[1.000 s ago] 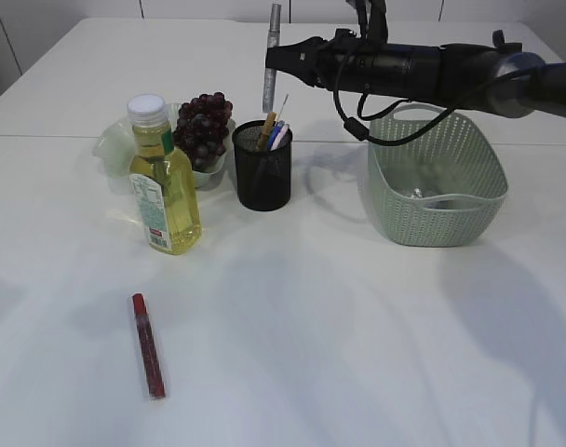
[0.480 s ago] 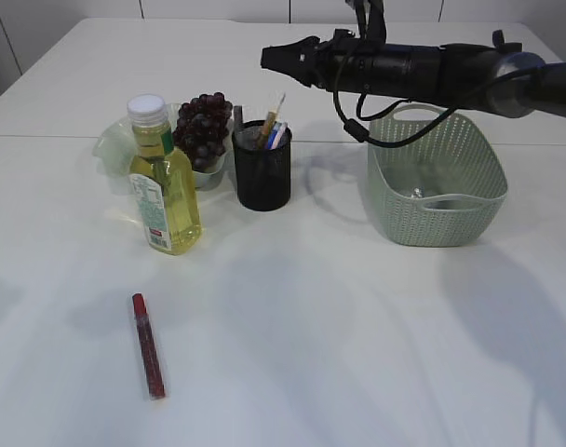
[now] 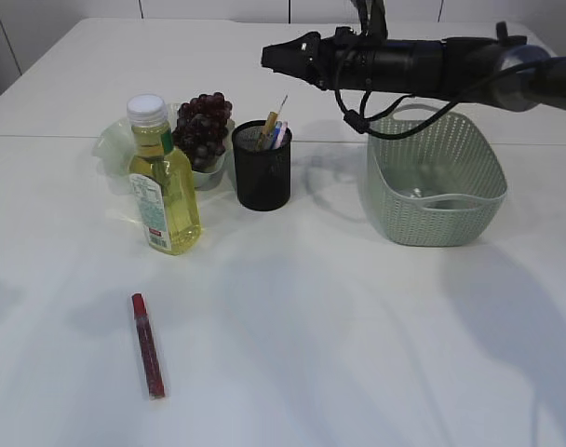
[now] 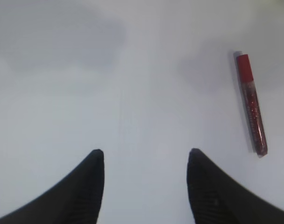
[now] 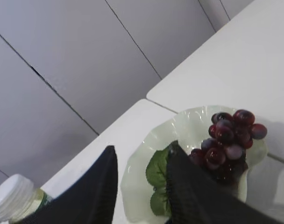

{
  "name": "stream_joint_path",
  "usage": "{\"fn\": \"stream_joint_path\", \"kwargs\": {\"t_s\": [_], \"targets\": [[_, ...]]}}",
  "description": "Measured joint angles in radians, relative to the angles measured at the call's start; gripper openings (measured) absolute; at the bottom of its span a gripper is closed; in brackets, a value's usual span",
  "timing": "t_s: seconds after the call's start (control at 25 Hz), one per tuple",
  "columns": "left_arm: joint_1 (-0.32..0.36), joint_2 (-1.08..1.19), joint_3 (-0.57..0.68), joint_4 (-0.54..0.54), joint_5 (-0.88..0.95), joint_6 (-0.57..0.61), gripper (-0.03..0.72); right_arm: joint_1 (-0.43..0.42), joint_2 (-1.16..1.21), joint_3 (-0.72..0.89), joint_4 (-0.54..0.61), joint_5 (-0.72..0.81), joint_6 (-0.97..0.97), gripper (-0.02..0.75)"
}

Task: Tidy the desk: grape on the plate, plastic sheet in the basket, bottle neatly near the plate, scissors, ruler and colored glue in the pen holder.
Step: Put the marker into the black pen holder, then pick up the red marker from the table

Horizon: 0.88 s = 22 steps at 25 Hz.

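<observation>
**Right pincer hangs empty above the pen holder, glue alone out front**

Here's the right pincer (image 3: 269,59), stretched across from the right side and poised high over the black mesh pen holder (image 3: 262,172), its 2 black fingers (image 5: 97,186) parted with nothing between them. Down in the holder, a handful of items stand upright, a tan stick and something blue among them; which is the ruler and which the scissors I can't make out.

The grape (image 3: 204,126) bunch sits on the pale green plate (image 3: 111,144), just behind and left of the holder, and the right wrist view confirms it, leaf and all. The bottle (image 3: 162,182) of yellow liquid stands upright, white cap on, right in front of the plate.

Over on the right, the green basket (image 3: 437,182) rests on the white worktop (image 3: 357,335), something clear lying at its bottom.

The colored glue (image 3: 148,345), a red tube, lies flat near the front edge, well apart from everything. The left pincer (image 4: 145,156) hovers spread wide and empty above bare worktop, the glue off to its right.
</observation>
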Motion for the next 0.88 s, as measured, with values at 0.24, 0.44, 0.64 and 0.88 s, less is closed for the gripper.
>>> {"fn": "stream_joint_path", "kwargs": {"t_s": [0.24,0.44,0.64,0.88], "targets": [[0.000,0.000,0.000,0.000,0.000,0.000,0.415,0.000,-0.158,-0.002,-0.547,0.024,0.432,0.294],[0.000,0.000,0.000,0.048,0.000,0.000,0.415,0.000,-0.309,-0.005,-0.992,0.186,0.780,0.294],[0.000,0.000,0.000,0.076,0.002,0.000,0.415,0.000,-0.427,0.010,-1.303,0.268,1.137,0.294],[-0.004,0.000,-0.002,-0.029,0.002,0.009,0.415,0.000,-0.546,0.143,-1.528,0.283,1.298,0.294]]}}
